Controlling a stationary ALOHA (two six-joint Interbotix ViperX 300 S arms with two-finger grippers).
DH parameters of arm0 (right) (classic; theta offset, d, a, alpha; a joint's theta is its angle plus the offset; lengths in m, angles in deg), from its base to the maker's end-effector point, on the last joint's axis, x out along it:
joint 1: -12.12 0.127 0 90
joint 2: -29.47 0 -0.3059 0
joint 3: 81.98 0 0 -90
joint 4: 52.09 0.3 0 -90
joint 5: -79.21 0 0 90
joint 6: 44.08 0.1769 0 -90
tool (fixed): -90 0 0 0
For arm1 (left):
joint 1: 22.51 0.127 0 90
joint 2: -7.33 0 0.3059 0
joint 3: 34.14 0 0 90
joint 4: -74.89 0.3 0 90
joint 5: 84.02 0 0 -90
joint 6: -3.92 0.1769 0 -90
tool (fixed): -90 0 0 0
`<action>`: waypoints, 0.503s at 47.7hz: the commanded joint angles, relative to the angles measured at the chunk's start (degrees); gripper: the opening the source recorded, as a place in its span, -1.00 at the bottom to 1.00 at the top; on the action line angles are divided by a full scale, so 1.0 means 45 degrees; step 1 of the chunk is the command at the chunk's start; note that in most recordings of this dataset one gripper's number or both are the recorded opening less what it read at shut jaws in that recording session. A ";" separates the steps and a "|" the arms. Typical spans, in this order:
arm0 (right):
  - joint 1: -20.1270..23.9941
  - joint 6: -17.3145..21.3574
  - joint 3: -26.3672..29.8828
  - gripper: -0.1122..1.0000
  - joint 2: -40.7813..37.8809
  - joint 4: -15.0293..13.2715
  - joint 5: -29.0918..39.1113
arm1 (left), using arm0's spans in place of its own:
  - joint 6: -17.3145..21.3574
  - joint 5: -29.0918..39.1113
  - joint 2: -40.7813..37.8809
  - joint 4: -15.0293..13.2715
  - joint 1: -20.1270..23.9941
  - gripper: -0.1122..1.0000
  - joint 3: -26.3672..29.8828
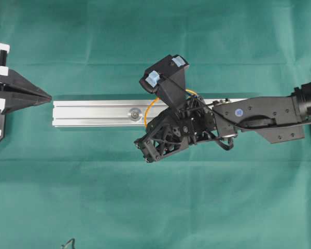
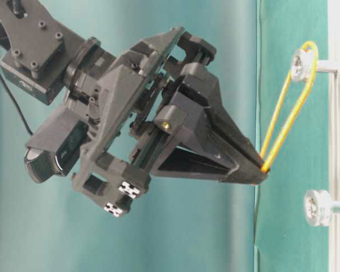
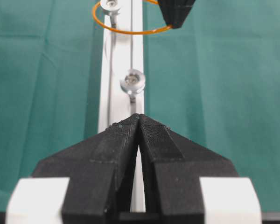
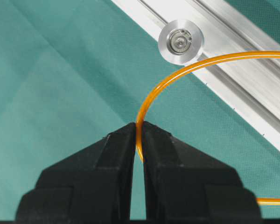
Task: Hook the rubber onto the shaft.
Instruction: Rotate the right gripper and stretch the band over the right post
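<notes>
Two fingers of my right gripper pinch the rubber, its far end looped round one shaft on the aluminium rail. Beyond, a second shaft stands bare. My left gripper rests closed, holding nothing, at the rail's end.

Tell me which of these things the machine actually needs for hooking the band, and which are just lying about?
Needed:
- orange rubber band, pinched in the right pincer
- far peg, with the band looped round it
- near peg, still bare
- metal rail that carries both pegs

Just there:
- left pincer, shut and holding nothing
- green cloth
- small dark thing at the cloth's lower edge, too small to identify
</notes>
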 commanded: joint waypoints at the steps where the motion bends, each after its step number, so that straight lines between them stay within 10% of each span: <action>1: -0.0039 0.0020 0.0391 -0.66 0.0156 -0.0039 -0.0020 | -0.0020 -0.0078 -0.0078 0.0039 -0.0020 -0.80 0.0352; 24: -0.0625 0.0020 0.1035 -0.66 -0.0410 -0.0742 -0.0078 | -0.0020 -0.0078 -0.0059 0.0039 -0.0020 -0.80 0.0352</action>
